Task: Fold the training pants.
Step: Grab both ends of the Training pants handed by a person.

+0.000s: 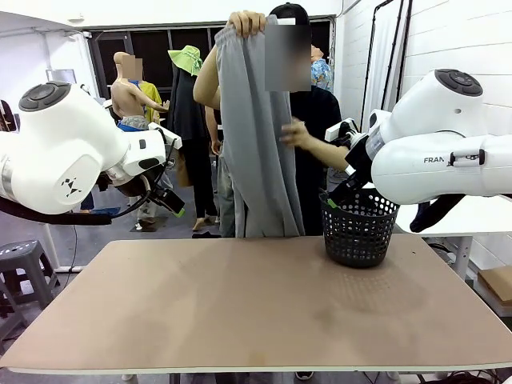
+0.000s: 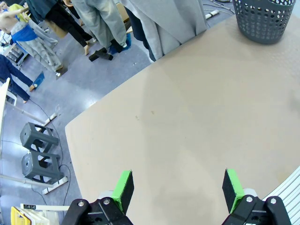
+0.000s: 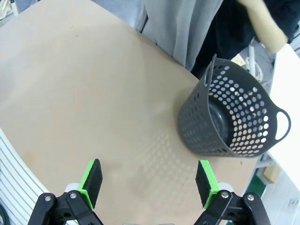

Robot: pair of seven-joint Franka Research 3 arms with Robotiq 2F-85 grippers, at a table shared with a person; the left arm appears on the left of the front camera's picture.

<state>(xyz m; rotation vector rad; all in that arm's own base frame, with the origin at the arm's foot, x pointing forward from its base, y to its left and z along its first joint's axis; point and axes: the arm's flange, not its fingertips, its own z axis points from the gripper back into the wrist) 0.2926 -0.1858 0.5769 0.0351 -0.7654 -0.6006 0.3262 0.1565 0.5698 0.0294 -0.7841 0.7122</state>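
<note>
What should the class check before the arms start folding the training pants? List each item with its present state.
1. Training pants flat on the table: not ok; a person's hand holds them up at the far edge.
2. Left claw open: ok.
3. Right claw open: ok.
4. Basket out of the folding area: cannot tell; it stands on the table's far right.
5. Claws holding nothing: ok.

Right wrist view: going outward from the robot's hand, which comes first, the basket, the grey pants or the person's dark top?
From the right hand:
1. Black perforated plastic basket, upper right.
2. Light grey jersey training pants, hanging beyond it.
3. Person's dark top, behind the pants.
</note>
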